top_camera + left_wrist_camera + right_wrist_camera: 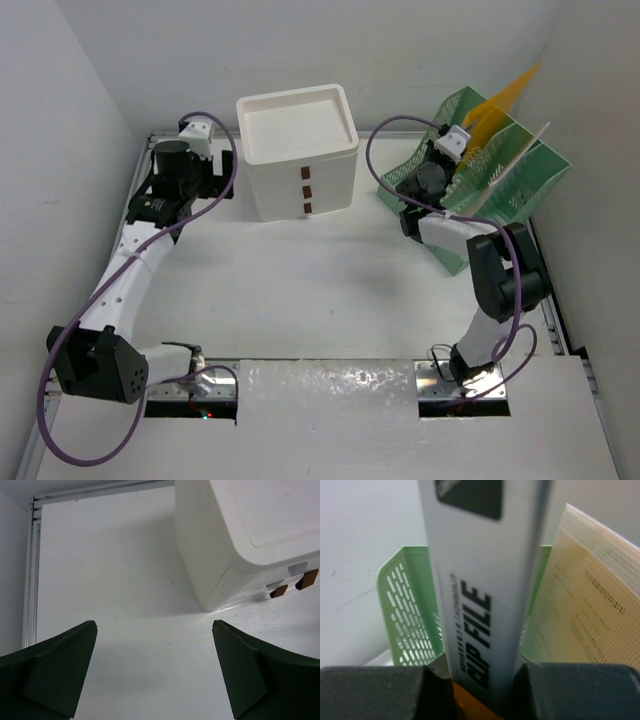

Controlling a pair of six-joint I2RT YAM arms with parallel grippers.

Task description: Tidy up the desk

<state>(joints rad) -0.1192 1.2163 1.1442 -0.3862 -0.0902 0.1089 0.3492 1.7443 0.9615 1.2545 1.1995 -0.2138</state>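
The desk (300,285) is a wide white tabletop with metal rails. At its back left my left gripper (188,178) hovers open, beside the white drawer box (300,150). The left wrist view shows only bare desk (125,580) between the spread fingers of that gripper (154,625). My right gripper (432,182) is at the green mesh file rack (480,185). It is shut on a white-labelled orange clip file (480,605) standing upright in the rack (410,615), with an orange edge (470,705) low between the fingers of the gripper (480,672).
The drawer box (250,530) has small brown handles (306,579) facing the front. The orange clip file sticks up out of the rack, and a pale yellow folder (590,610) stands right of it. Walls close in on both sides.
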